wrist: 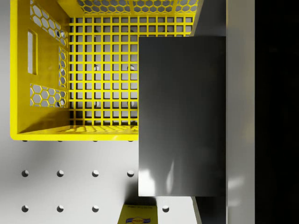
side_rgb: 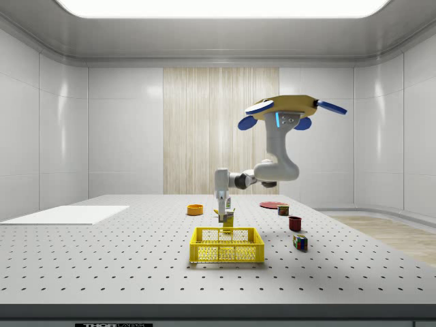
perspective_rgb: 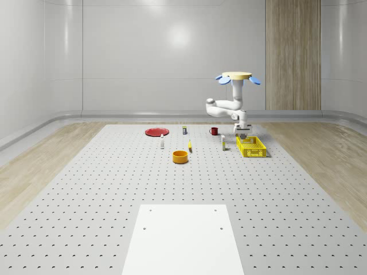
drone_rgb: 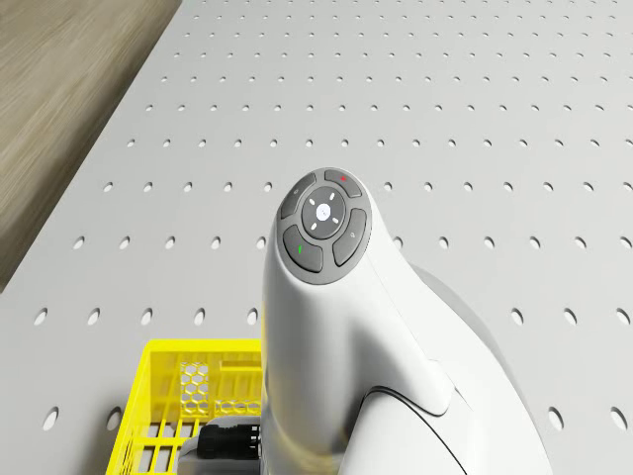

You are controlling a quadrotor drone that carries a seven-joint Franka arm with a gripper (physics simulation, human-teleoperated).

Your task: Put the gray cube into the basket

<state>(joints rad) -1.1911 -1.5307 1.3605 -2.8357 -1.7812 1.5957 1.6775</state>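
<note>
Drone (side_rgb: 289, 107) hovering above tabletop (perspective_rgb: 114, 189), beside yellow basket (side_rgb: 227, 246). End effector (perspective_rgb: 243, 135) just over basket's rim, closed on gray cube (wrist: 182, 116), held above basket's edge.

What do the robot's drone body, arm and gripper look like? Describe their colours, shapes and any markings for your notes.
The drone is a flat tan disc with blue rotor blades and a blue light strip beneath. The arm is glossy white with rounded, tube-like links and grey joint rings. In the drone view, one link carries a dark grey round button pad with small red and green marks. The gripper has a white body.
</note>
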